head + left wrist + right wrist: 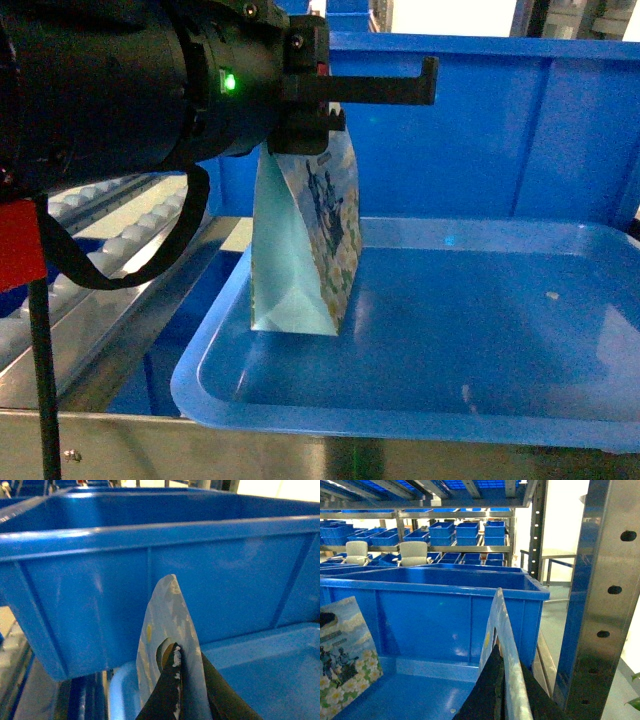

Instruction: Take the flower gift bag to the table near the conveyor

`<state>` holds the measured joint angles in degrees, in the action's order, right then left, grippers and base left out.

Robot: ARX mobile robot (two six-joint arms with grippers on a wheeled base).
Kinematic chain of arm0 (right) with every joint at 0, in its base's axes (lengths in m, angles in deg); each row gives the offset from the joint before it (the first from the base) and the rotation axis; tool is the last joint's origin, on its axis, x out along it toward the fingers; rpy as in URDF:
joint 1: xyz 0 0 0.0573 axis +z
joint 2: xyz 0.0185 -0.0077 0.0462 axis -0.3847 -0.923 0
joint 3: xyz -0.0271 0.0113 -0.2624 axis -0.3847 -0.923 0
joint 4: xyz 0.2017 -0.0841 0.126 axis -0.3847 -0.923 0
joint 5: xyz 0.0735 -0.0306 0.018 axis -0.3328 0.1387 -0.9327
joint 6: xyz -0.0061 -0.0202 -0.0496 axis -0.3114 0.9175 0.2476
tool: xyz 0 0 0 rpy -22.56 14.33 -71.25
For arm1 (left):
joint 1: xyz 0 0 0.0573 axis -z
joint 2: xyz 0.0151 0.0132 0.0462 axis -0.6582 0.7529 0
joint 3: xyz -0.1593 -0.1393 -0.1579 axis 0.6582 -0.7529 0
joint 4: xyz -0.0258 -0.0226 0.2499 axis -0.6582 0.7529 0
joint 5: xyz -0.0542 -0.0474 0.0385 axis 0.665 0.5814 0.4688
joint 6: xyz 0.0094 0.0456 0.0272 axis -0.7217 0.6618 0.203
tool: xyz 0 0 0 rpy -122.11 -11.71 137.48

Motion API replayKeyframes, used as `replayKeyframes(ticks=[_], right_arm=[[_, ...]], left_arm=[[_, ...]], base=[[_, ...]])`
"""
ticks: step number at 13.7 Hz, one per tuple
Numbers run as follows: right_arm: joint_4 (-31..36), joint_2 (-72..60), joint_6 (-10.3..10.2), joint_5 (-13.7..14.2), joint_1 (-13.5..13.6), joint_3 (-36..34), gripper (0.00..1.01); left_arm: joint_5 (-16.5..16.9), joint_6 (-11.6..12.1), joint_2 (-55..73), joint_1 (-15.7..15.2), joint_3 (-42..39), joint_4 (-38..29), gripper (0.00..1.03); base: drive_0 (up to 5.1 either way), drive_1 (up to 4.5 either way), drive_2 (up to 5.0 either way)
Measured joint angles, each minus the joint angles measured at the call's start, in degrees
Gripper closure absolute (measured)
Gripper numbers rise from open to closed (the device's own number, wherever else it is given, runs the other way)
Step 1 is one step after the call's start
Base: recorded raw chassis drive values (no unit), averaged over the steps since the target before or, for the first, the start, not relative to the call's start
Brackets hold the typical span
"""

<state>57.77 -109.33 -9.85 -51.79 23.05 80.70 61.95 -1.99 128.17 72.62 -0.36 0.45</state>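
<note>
The flower gift bag (300,250) stands upright at the left end of a shallow blue tray (420,425), its pale teal side facing me. My left gripper (318,135) is shut on its top edge. In the left wrist view the gripper's own shut fingers show. Roller tracks of the conveyor (110,235) slope along the left. My right gripper (509,660) is out of the head view and is shut. The flowered bag (345,665) shows at that view's left. The table is out of view.
A deep blue bin (480,120) stands right behind the tray. A steel rail (300,455) runs along the front edge. A perforated steel post (605,605) rises close to the right gripper. More blue bins (465,530) fill shelves far behind.
</note>
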Motion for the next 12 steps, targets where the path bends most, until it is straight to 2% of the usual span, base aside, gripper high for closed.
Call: replayKeyframes(ticks=[3, 5, 8, 10, 12], right_arm=[[0.0, 0.0, 0.0, 0.0, 0.0, 0.0, 0.99], [0.0, 0.0, 0.0, 0.0, 0.0, 0.0, 0.99], [0.0, 0.0, 0.0, 0.0, 0.0, 0.0, 0.99], [0.0, 0.0, 0.0, 0.0, 0.0, 0.0, 0.99], [0.0, 0.0, 0.0, 0.0, 0.0, 0.0, 0.99]], left_arm=[[-1.2, 3.5, -3.0, 0.4, -0.9, -2.2, 1.0], [-2.0, 7.2, -6.6, 0.6, -1.9, -6.1, 1.0], [-3.3, 10.3, -10.2, -1.8, -3.4, -9.7, 1.0], [-3.7, 11.6, -12.0, -3.0, -4.3, -10.8, 1.0], [-3.3, 12.0, -15.2, -3.7, -5.2, -8.9, 1.0]], base=[[0.0, 0.0, 0.0], [0.0, 0.0, 0.0], [0.0, 0.0, 0.0], [0.0, 0.0, 0.0], [0.0, 0.0, 0.0]])
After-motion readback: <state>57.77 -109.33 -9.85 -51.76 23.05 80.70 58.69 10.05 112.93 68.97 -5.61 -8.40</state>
